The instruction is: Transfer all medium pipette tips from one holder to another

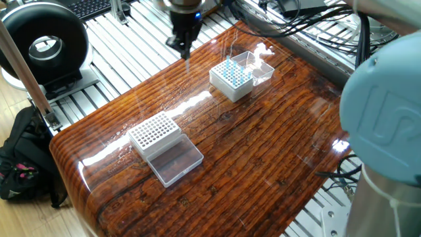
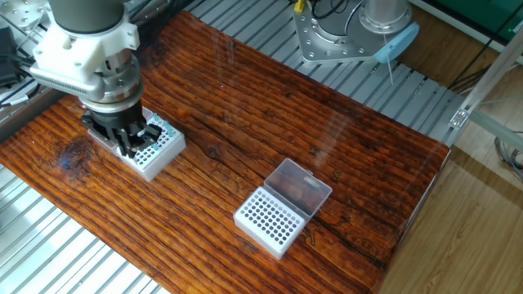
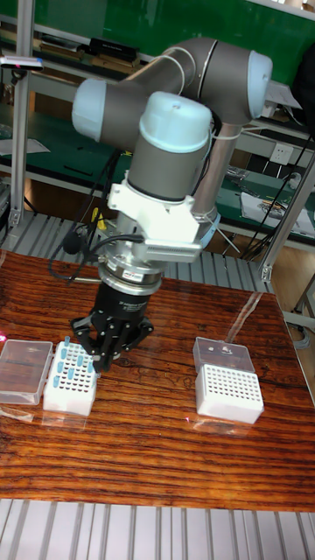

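Pale-blue medium pipette tips (image 1: 231,72) all sat in your far holder (image 1: 231,80); near rack (image 1: 154,132) looked empty | other view: gripper (image 2: 131,140) hung over that holder's edge, jaws' state untellable | tall view: tips only partly filled the left holder, transfer barely started.

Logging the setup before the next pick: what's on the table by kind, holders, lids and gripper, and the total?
Holders: 2, one with blue tips, one with bare holes
Clear hinged lids: 2, and
Gripper: 1
Total: 5
Single tips are left out of the count.
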Robot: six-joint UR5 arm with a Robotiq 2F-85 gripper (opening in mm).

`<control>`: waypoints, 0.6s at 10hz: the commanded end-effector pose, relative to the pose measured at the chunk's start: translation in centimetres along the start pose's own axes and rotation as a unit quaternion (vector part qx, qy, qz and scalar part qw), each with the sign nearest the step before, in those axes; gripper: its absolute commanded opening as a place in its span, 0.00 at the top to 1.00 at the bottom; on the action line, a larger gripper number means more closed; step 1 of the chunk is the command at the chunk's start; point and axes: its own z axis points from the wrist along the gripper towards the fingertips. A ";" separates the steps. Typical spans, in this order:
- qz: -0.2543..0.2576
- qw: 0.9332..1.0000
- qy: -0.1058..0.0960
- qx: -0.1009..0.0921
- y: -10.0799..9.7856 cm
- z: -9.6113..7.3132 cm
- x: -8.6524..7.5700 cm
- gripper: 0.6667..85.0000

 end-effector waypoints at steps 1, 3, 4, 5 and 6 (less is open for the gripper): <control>0.007 1.000 -0.001 -0.018 0.2 1.2 1.1 1.00; 0.007 1.000 0.002 -0.007 -0.3 1.5 1.7 1.00; 0.007 1.000 0.003 -0.007 -0.4 1.6 2.0 1.00; 0.007 1.000 0.004 -0.009 -0.3 1.6 2.1 1.00; 0.007 1.000 0.002 -0.012 -0.1 1.5 2.0 1.00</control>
